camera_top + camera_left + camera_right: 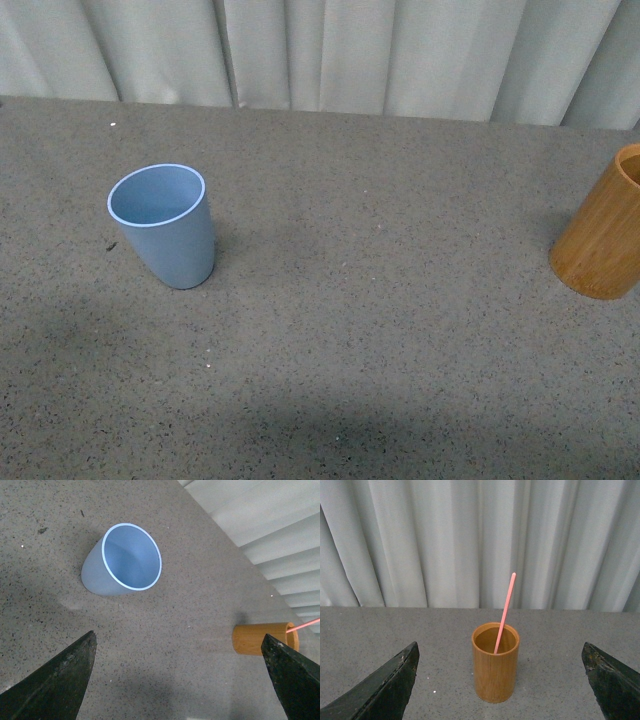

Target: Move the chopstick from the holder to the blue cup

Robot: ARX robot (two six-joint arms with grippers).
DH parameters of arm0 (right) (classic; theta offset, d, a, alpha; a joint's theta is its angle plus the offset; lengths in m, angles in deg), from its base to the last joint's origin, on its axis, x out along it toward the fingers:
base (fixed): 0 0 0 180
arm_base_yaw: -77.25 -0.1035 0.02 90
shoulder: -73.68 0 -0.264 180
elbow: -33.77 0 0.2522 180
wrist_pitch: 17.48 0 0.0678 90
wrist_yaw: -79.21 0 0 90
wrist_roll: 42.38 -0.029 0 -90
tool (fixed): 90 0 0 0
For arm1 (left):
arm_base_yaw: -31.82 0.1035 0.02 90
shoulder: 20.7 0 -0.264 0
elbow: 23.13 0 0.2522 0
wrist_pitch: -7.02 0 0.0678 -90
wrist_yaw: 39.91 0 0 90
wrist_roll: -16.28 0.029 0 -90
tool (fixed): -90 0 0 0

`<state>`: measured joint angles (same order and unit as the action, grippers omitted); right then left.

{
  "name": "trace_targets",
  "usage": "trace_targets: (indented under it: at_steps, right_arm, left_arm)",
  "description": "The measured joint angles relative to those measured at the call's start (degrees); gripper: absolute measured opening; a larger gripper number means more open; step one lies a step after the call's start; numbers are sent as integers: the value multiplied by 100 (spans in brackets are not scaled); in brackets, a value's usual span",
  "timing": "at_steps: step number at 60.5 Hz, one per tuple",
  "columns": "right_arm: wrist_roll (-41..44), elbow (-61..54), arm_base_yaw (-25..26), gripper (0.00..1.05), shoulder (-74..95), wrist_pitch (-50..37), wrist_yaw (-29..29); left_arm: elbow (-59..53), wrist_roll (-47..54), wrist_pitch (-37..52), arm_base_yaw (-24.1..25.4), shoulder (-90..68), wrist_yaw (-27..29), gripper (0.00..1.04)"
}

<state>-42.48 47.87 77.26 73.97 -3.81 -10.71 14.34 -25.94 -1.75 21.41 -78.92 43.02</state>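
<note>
The light blue cup (163,225) stands upright and empty at the left of the grey table; it also shows in the left wrist view (124,559). The orange-brown holder (605,228) stands at the right edge of the front view, cut off by the frame. In the right wrist view the holder (495,662) holds one pink-red chopstick (505,612) leaning out of it. In the left wrist view the holder (262,638) shows with part of the chopstick. My left gripper (180,680) is open above the table. My right gripper (500,685) is open, facing the holder. Neither arm shows in the front view.
A grey speckled tabletop (380,330) runs across all views. White pleated curtains (330,50) hang behind the table's far edge. A broad shadow lies on the near part of the table.
</note>
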Motion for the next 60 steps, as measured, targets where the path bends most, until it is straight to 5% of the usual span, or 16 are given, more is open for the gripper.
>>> trace_targets:
  at_steps: [24, 60]
  right_arm:
    - [0, 0, 0, 95, 0, 0, 0]
    - [0, 0, 0, 95, 0, 0, 0]
  left_arm:
    - [1180, 79, 413, -470, -2295, 450, 98]
    - [1928, 227, 273, -553, -3504, 1043, 98]
